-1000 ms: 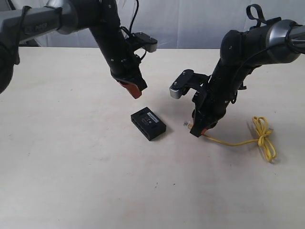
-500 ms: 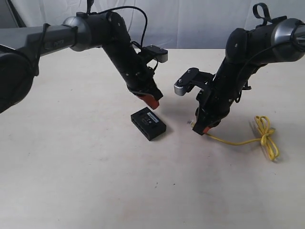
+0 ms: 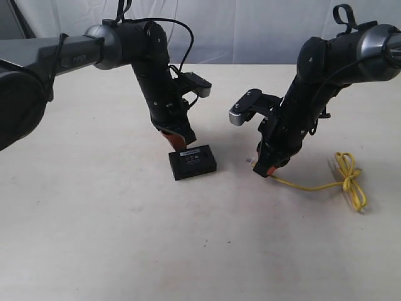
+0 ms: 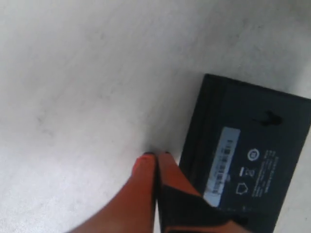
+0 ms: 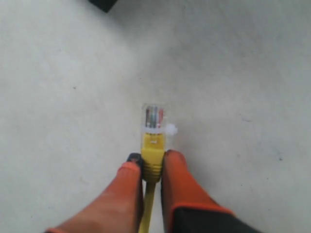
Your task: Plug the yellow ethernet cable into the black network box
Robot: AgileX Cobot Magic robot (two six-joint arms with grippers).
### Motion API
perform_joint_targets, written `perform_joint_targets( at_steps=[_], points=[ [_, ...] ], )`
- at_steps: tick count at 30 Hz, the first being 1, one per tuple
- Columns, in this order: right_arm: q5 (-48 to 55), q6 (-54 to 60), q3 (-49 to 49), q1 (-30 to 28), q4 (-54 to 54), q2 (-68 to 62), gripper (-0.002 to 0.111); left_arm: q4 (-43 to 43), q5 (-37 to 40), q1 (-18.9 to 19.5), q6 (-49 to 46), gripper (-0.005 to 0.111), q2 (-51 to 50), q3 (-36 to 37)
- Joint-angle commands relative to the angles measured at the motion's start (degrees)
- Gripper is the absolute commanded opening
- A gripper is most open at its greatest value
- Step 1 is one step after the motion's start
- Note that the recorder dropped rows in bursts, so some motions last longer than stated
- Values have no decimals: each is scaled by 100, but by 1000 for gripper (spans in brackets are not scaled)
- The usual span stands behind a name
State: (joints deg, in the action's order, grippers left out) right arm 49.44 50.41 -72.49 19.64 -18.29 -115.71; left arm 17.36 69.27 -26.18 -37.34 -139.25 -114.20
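The black network box (image 3: pixel 193 162) lies flat on the table, its pale label (image 4: pixel 221 165) facing up. My left gripper (image 3: pixel 177 140) is shut with nothing between its orange fingers (image 4: pixel 146 167), and their tips rest against the box's far edge. To the right, my right gripper (image 3: pixel 264 168) is shut on the yellow ethernet cable (image 3: pixel 313 185), just behind its clear plug (image 5: pixel 152 118). That plug points toward the box with a gap between them. The cable trails right across the table to a loose knot (image 3: pixel 348 177).
The pale table (image 3: pixel 125 238) extends all around the box. A white cloth backdrop (image 3: pixel 250 31) hangs behind it. Both black arms reach in from the upper corners, each with a grey wrist camera (image 3: pixel 237 116) near the gripper.
My left gripper has come down to the box's far edge, and the box has turned and shifted slightly left. The right gripper with the plug has stayed almost still.
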Motion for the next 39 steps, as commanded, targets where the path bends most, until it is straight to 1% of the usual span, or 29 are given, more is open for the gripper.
perform_joint_targets(
  at_steps=[1, 10, 14, 17, 22, 25, 28, 30, 34, 35, 37, 39],
  points=[
    [-25, 12, 37, -26, -45, 7, -1, -17, 69, -10, 53, 0, 56, 10],
    [102, 12, 37, -26, -207, 7, -1, 59, 69, 34, 344, 0, 406, 10],
    [607, 12, 37, -26, -280, 7, -1, -115, 69, 284, 764, 0, 503, 10],
    [690, -34, 37, -15, -386, 7, -1, 94, 69, 511, 782, 0, 638, 147],
    [950, -337, -118, 79, -1036, 7, -1, 911, 69, 708, 85, 0, 720, 599],
    [1284, -932, -403, 344, -681, 7, -1, 1344, 56, 733, -557, 0, 720, 851],
    [1439, -1900, -670, 655, -52, 7, -1, 1370, -290, 733, -676, 0, 720, 997],
    [1456, -2240, -778, 858, 192, 7, -1, 1400, -424, 733, -689, 0, 720, 1038],
    [1429, -2489, -808, 1126, 226, 7, -1, 1656, -465, 733, -946, 0, 720, 1090],
    [1395, -2783, -808, 1213, 320, 7, -1, 1823, -402, 733, -1169, 0, 708, 1132],
    [1023, -3160, -808, 1265, 369, 7, -1, 2063, -317, 733, -1429, 0, 551, 1141],
    [953, -3249, -808, 1303, 369, 7, -1, 2111, -286, 733, -1430, 0, 406, 1141]
  ],
)
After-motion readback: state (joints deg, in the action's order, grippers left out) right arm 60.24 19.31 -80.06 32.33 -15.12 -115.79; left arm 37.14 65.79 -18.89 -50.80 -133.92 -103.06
